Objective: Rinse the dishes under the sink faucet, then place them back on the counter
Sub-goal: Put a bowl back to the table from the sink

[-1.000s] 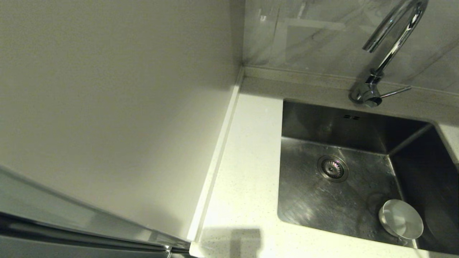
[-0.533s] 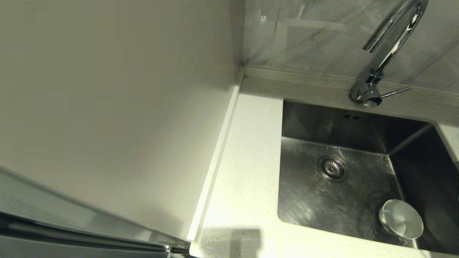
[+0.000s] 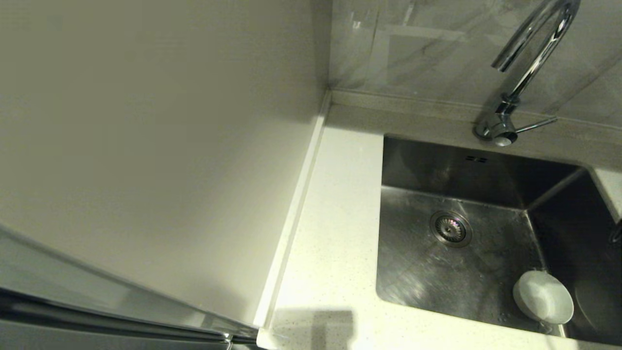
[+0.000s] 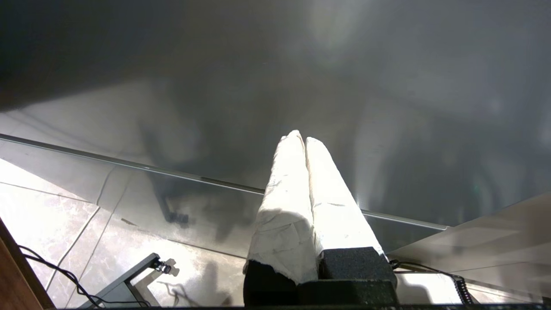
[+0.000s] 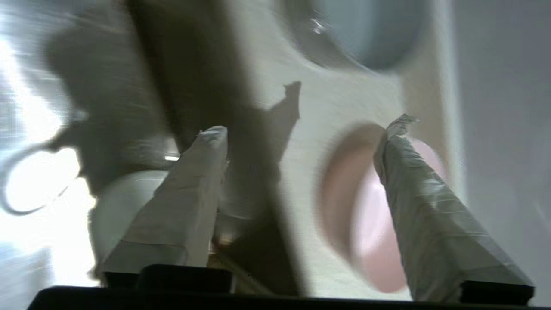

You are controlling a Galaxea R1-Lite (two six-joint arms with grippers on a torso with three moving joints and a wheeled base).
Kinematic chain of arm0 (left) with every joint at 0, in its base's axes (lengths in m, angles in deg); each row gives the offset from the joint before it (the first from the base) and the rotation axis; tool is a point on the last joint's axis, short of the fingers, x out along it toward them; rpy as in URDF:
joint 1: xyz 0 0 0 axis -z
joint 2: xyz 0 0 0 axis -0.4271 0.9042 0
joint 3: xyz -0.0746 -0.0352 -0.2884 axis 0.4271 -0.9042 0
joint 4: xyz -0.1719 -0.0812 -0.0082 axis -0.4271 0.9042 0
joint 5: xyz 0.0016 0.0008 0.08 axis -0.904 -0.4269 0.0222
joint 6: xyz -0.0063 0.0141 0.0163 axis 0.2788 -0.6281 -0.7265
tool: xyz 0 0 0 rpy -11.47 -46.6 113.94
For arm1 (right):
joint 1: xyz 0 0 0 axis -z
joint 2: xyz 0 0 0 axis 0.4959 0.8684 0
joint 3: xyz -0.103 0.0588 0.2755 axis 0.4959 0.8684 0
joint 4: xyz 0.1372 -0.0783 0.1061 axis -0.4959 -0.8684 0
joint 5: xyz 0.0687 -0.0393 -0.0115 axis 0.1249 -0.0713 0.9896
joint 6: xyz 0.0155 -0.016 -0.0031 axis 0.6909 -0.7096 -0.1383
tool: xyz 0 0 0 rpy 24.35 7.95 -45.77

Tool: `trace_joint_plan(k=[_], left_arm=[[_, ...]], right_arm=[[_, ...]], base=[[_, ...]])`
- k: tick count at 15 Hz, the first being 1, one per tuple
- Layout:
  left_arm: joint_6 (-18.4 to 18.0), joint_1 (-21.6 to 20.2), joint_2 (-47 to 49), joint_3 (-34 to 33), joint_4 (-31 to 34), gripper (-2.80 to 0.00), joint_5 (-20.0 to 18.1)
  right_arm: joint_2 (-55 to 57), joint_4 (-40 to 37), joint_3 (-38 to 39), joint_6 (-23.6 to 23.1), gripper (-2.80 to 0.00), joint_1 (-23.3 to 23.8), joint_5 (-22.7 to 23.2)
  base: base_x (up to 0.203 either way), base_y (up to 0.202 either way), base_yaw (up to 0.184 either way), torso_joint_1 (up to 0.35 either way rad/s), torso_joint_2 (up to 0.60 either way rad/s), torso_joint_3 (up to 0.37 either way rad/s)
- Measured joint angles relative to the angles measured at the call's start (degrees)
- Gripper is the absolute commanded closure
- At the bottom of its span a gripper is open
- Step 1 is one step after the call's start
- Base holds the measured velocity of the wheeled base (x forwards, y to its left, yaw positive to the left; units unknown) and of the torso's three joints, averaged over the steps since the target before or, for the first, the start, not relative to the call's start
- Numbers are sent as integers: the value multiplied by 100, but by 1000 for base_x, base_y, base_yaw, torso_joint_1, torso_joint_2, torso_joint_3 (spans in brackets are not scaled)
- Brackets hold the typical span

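A white bowl (image 3: pixel 543 297) sits in the sink (image 3: pixel 437 272) at its near right corner, away from the strainer drain (image 3: pixel 451 228). The chrome faucet (image 3: pixel 527 63) rises behind the basin, no water showing. In the right wrist view my right gripper (image 5: pixel 305 127) is open and empty above the counter (image 5: pixel 327 107) beside the sink. The pink bowl (image 5: pixel 366 215) rests on the counter next to one finger (image 5: pixel 413 181), and the grey-blue bowl (image 5: pixel 361 30) stands farther on. The white bowl (image 5: pixel 116 211) shows behind the other finger. My left gripper (image 4: pixel 301 137) is parked low, shut and empty.
A plain beige wall panel (image 3: pixel 146 146) fills the left of the head view. A strip of counter (image 3: pixel 335 233) runs between it and the sink. A marbled backsplash (image 3: pixel 427 48) stands behind the faucet. Below the left gripper are floor tiles (image 4: pixel 51 215) and cables.
A dark sliver of the right arm has come into the head view's right edge. The white bowl in the sink has stayed put.
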Motion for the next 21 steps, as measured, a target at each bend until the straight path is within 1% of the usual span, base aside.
trace_joint_plan(k=[3, 5, 6, 10, 13, 17, 21], left_arm=[[0, 4, 0, 0, 2, 0, 0], [2, 4, 0, 0, -1, 0, 3], [0, 2, 0, 0, -1, 0, 0], [0, 4, 0, 0, -1, 0, 0], [3, 2, 0, 0, 2, 0, 0], [-2, 2, 0, 0, -1, 0, 2], [2, 2, 0, 0, 2, 0, -1]], right_arm=[[-83, -24, 98, 369, -280, -1071, -2], [146, -28, 287, 694, -280, -1565, -11], [353, -28, 380, 867, -280, -1690, -20], [1346, -41, 574, 1808, -280, -1847, -58], [1946, -39, 606, 2281, -280, -1853, -96], [2608, -13, 461, 2658, -280, -1801, -199], [3046, -4, 251, 2708, -280, -1707, -209]], base=[[0, 0, 0, 0, 0, 0], [0, 0, 0, 0, 0, 0], [0, 0, 0, 0, 0, 0], [0, 0, 0, 0, 0, 0], [0, 0, 0, 0, 0, 0], [0, 0, 0, 0, 0, 0], [0, 0, 0, 0, 0, 0]])
